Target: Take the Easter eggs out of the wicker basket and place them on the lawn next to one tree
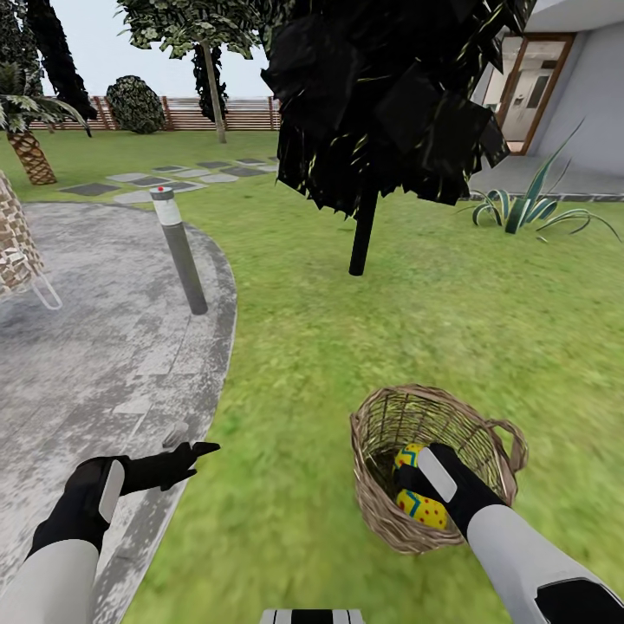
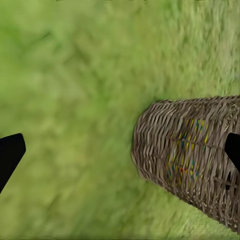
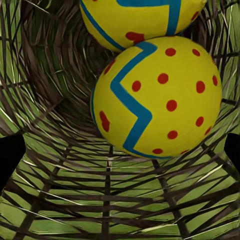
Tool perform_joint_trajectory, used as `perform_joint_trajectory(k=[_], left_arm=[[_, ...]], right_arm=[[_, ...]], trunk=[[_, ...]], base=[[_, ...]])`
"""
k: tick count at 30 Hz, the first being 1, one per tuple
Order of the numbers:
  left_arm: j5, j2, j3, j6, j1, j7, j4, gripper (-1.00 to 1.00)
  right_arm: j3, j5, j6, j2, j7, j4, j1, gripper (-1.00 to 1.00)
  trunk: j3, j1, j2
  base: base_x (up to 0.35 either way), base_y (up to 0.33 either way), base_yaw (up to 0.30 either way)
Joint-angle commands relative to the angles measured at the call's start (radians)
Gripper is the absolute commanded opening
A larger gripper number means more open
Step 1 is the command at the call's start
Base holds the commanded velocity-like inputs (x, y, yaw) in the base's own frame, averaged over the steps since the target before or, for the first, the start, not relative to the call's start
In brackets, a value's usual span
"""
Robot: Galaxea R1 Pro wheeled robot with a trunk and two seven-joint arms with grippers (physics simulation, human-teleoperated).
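The wicker basket (image 1: 433, 468) sat on the lawn (image 1: 347, 347) at about five o'clock in the head view, standing upright. The right gripper (image 1: 426, 479) was reaching into its mouth. In the right wrist view its fingertips (image 3: 10, 155) stood wide apart, released, with an egg loose between them.

Two Easter eggs (image 3: 157, 97) lay against the weave, touching each other; a third could not be made out.

The left gripper (image 1: 178, 459) hung released over the edge of the paving at seven o'clock.

Judgement: the eggs appeared smooth, rigid and rounded, hence likely to slip. The nearer egg should be taken across its widest girth, jaws square. The basket looked light and might shift under contact.
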Motion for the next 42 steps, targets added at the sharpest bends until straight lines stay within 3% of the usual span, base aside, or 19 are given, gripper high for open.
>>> perform_joint_trajectory(k=[1, 12, 29, 39, 42], left_arm=[[0.004, 0.0, 0.002, 0.008, -0.001, 0.0, 0.0, 1.0], [0.003, -0.002, 0.002, 0.008, -0.001, 0.0, 0.0, 1.0], [0.005, 0.0, 0.002, 0.009, -0.001, -0.002, 0.0, 1.0], [0.005, -0.008, 0.002, 0.019, -0.001, -0.002, 0.0, 1.0], [0.006, -0.009, 0.002, 0.019, -0.001, -0.002, 0.0, 1.0]], right_arm=[[0.008, -0.011, 0.002, -0.001, -0.009, -0.002, 0.0, 1.0], [0.008, -0.009, 0.002, -0.001, -0.009, -0.001, 0.0, 1.0], [0.008, -0.011, 0.001, -0.009, -0.003, -0.006, 0.0, 1.0], [0.004, -0.011, 0.002, -0.013, 0.005, -0.007, 0.003, 1.0], [0.004, -0.014, 0.002, -0.026, 0.005, -0.006, 0.004, 1.0]], trunk=[[-0.001, 0.0, 0.0], [-0.001, 0.0, 0.0], [-0.067, 0.008, -0.004], [-0.067, 0.008, -0.004], [-0.078, 0.009, -0.005]], base=[[0.145, -0.087, 0.0], [0.041, -0.03, 0.0], [0.0, 0.0, 0.0], [0.0, 0.0, 0.0], [0.0, 0.0, 0.0]])
